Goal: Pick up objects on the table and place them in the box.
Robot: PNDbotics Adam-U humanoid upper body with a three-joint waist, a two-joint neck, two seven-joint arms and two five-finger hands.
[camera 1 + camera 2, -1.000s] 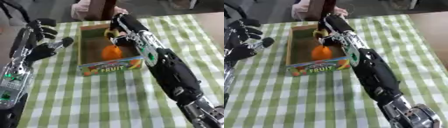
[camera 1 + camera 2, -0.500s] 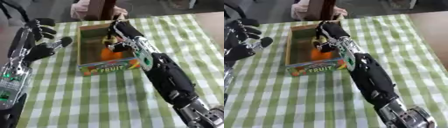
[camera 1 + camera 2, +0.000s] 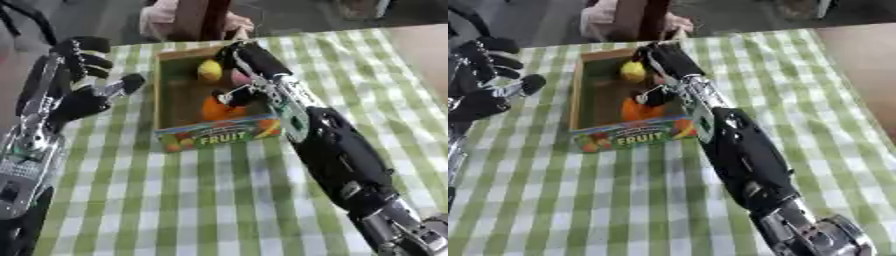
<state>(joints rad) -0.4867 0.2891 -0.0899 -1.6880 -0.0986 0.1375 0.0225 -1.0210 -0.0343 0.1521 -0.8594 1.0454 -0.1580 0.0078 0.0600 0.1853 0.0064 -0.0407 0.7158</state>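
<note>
Right hand [image 3: 238,75] moved deeper into box [image 3: 214,137], now over yellow object [image 3: 209,70] and orange [image 3: 219,107]; grip state unclear. Left hand [image 3: 80,85] idle, fingers spread.

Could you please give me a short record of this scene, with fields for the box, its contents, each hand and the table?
box: open cardboard box with FRUIT printed on its front, on the table
contents: a yellow item at the far end, an orange item nearer the front
right hand: right hand reaches into the box along its right side; fingers not readable
left hand: left hand open, held left of the box, apart from it
table: green and white checked cloth
</note>
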